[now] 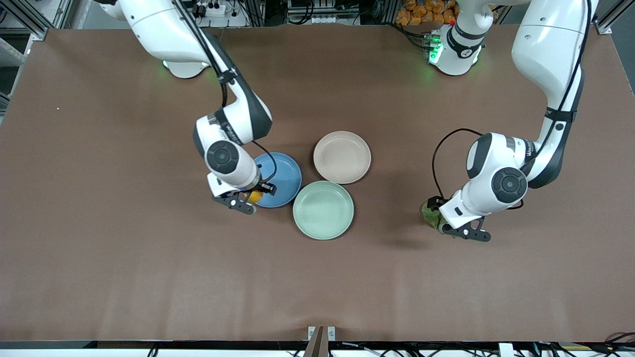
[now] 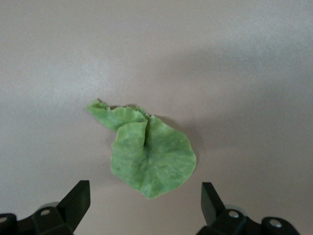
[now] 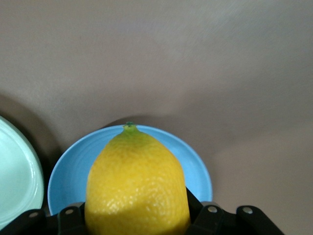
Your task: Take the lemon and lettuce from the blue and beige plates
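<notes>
The right gripper (image 1: pixel 246 198), left of frame centre, is clamped on the lemon (image 3: pixel 137 186) above the blue plate (image 1: pixel 283 179). At the right, the left gripper (image 1: pixel 454 225) hangs with fingers apart over the lettuce (image 2: pixel 146 154), which lies flat on the table (image 1: pixel 99 223). The beige plate (image 1: pixel 342 156) sits bare at centre.

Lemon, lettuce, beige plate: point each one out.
lemon (image 3: pixel 138 188): right wrist view, middle of the rind.
lettuce (image 2: pixel 151 159): left wrist view, centre of the leaf.
beige plate (image 1: pixel 342 156): front view, bare middle.
</notes>
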You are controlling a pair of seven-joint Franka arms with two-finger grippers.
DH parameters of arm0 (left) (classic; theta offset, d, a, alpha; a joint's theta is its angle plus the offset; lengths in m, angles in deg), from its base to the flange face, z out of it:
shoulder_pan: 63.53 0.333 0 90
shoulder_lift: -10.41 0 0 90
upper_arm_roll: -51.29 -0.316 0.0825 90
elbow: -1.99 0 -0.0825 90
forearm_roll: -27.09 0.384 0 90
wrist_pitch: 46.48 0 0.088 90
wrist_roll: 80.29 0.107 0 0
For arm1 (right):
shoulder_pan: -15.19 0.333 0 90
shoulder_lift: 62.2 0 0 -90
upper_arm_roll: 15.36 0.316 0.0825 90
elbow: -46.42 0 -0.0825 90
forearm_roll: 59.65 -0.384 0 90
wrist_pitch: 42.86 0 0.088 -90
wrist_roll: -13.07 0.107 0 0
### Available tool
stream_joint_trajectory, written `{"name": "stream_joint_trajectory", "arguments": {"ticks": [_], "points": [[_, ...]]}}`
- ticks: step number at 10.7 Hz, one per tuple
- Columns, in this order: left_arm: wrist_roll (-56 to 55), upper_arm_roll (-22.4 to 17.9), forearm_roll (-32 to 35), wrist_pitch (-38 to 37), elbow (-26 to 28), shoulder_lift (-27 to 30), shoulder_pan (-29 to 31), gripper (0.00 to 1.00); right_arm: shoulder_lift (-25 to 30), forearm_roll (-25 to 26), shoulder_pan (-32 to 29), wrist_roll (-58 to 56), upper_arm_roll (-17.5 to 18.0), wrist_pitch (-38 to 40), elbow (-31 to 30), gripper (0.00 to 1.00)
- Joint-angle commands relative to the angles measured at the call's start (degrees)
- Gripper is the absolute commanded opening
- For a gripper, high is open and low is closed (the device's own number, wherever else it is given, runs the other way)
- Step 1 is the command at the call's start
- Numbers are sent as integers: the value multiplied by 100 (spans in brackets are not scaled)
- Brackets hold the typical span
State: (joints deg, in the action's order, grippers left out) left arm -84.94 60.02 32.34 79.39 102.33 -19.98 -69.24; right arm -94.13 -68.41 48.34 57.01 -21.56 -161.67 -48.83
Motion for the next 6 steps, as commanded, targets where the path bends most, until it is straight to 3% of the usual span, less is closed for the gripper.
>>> {"name": "stream_joint_trajectory", "arguments": {"ticks": [1, 4, 6], "points": [[-247, 50, 108, -36, 766, 769, 175, 100, 134, -38, -422, -630, 40, 795, 409, 51], [-229, 6, 55, -1, 1495, 1481, 343, 100, 212, -3, -976, -1587, 31, 1674, 955, 51], [-264, -12, -93, -1, 1987, 2078, 334, 100, 379, 206, -1275, -2036, 31, 1895, 973, 51]]}}
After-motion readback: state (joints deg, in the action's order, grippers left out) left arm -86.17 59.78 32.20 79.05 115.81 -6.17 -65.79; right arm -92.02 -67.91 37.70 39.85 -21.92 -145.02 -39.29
